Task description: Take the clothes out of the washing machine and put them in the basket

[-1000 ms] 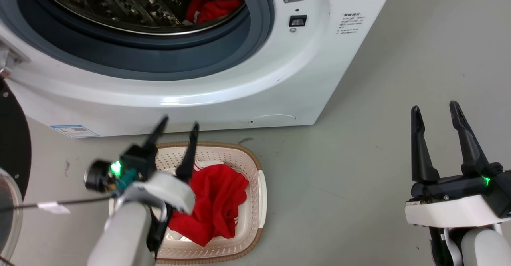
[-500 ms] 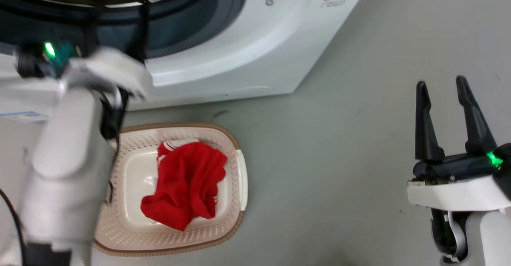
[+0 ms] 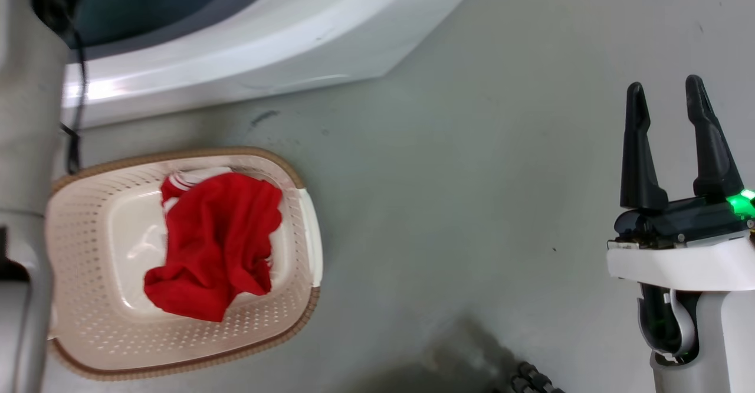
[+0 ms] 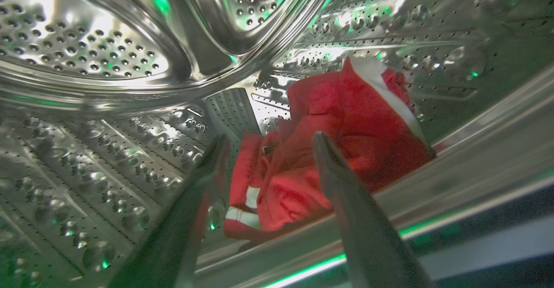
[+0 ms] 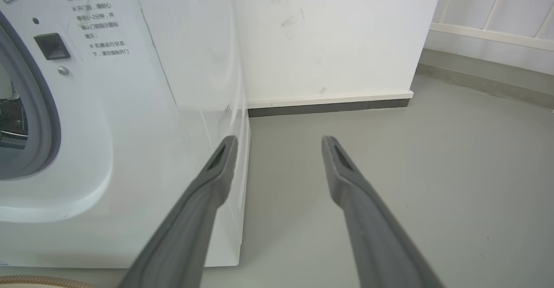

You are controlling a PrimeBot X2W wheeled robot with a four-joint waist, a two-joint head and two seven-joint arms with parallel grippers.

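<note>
Two red garments matter now, and neither one is in your grip. On the left, your left gripper (image 4: 270, 137) is inside the steel drum (image 4: 86, 50) with its fingers spread apart and nothing between them. The red garment (image 4: 346, 123) with the white stripe lies just beyond the tips, bunched against the front lip of the drum. If you close too early, I think you catch only a thin fold and it slips out on the way. If you push too deep, a finger can scrape the perforated steel. Below the washing machine (image 3: 265, 45), the basket (image 3: 76, 233) holds the other red garment (image 3: 218, 239). A weak hold can drop the cloth on the floor (image 3: 442, 174) beside the basket. On the right, the right gripper (image 3: 663, 83) hangs spread and empty, well apart.
</note>
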